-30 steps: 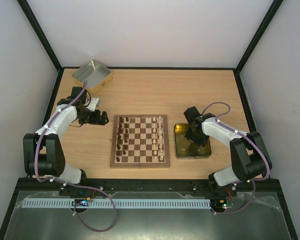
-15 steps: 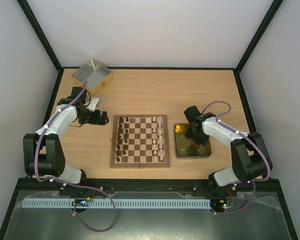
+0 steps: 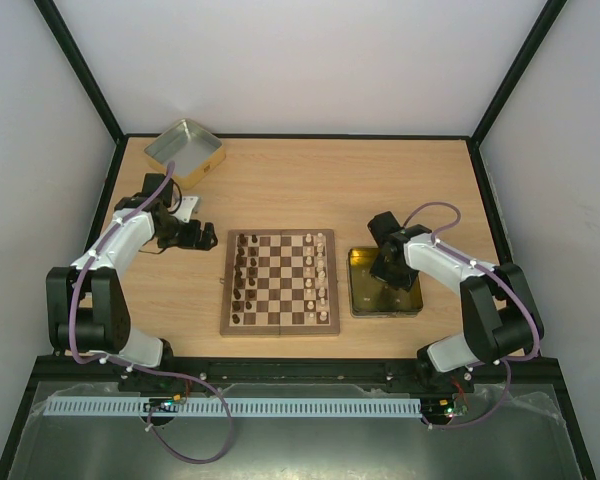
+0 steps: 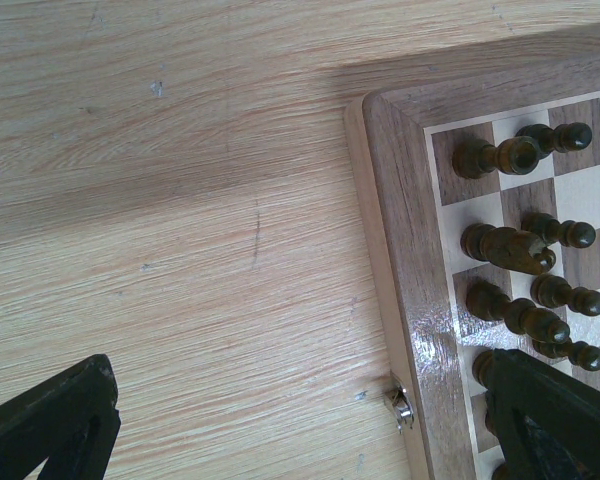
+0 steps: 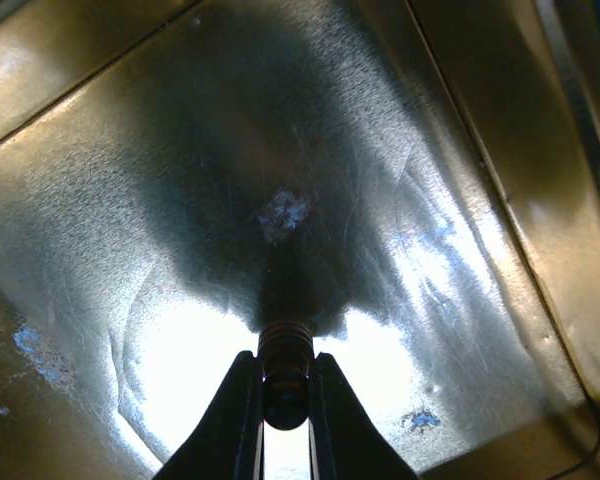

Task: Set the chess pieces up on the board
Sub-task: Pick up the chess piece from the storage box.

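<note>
Presently, on hand:

1. Chess piece [image 5: 285, 350]: a tiny turned wooden man. Judged very light, rigid and smooth-lacquered, so apt to twist or topple. It is best pinched across the narrow stem under the head and kept upright. It sits inside the yellow-gold tin [image 3: 358, 300], at 3 o'clock of the board [image 3: 277, 330]. Its colour is lost in glare.
2. Right end effector [image 5: 285, 385]: clenched, fingertips grasping item 1 near its top. Whether the piece touches the tin floor cannot be told.
3. Left end effector [image 3: 198, 238]: fully released and empty, low over the tabletop [image 4: 180, 200] at 10 o'clock of the board.
4. Dark pieces [image 3: 243, 280] line the board's 9 o'clock side; cream pieces [image 3: 321, 280] line its 3 o'clock side.
</note>
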`<state>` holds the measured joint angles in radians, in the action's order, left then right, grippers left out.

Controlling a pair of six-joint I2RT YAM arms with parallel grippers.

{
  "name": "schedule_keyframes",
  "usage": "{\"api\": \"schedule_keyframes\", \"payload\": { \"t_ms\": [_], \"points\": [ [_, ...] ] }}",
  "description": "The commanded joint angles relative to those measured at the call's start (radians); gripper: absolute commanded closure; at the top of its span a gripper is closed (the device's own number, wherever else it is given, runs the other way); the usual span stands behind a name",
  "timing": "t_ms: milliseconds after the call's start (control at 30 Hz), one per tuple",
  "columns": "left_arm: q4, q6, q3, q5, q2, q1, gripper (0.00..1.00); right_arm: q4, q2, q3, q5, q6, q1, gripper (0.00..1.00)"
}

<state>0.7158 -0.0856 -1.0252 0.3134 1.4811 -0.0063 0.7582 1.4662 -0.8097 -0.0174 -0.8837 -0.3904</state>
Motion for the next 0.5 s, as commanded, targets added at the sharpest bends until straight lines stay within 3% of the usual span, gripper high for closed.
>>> {"api": "schedule_keyframes", "payload": {
  "t_ms": [0,333,467],
  "points": [
    [0.005,-0.001,0.008,0.008,0.002,-0.007,0.0,0.044,0.008,-0.024,0.031,0.014,-0.004,0.96],
    [0.006,-0.001,0.007,0.009,0.006,-0.014,0.0,0.236,-0.095,-0.191,0.081,0.065,-0.018,0.96],
    [0.007,-0.001,0.004,0.009,0.011,-0.017,0.0,0.31,-0.112,-0.272,0.106,0.043,-0.139,0.96]
  ]
}}
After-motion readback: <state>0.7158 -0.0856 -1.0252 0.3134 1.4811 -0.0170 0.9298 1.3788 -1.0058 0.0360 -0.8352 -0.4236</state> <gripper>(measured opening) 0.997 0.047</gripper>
